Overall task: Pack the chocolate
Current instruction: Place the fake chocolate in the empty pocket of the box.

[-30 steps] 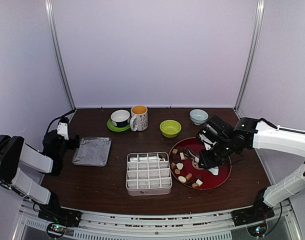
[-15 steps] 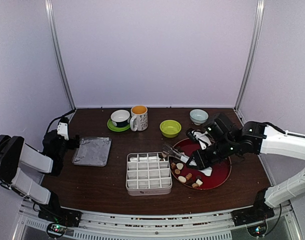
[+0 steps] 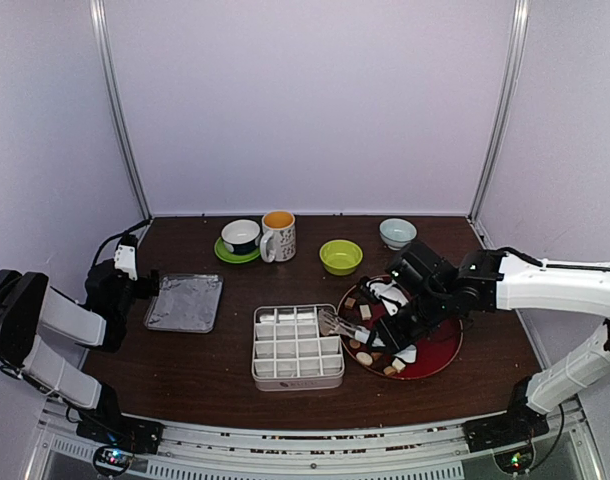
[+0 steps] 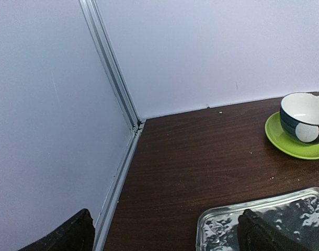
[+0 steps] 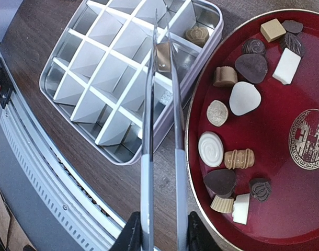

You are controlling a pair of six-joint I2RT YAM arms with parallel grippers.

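Observation:
My right gripper [image 5: 163,235] is shut on a pair of metal tongs [image 5: 148,157]. The tongs' tips pinch a brown chocolate [image 5: 163,56] above the white divided box [image 5: 86,83], near its right edge. One brown chocolate [image 5: 197,34] lies in a corner compartment. Several brown, dark and white chocolates [image 5: 211,148] lie on the red plate [image 5: 306,209]. In the top view the right gripper [image 3: 390,325] is over the plate's left rim, and the tongs [image 3: 330,321] reach over the box [image 3: 297,345]. My left gripper [image 4: 167,238] is open and holds nothing, far left, at the foil tray [image 4: 222,230].
Along the back stand a cup on a green saucer [image 3: 240,238], a mug [image 3: 278,236], a green bowl [image 3: 341,257] and a pale bowl [image 3: 397,233]. The foil tray [image 3: 185,302] lies left of the box. Frame posts stand at both back corners.
My right arm has swung left from over the red plate to the box, carrying a chocolate in the tongs. The left arm has not moved.

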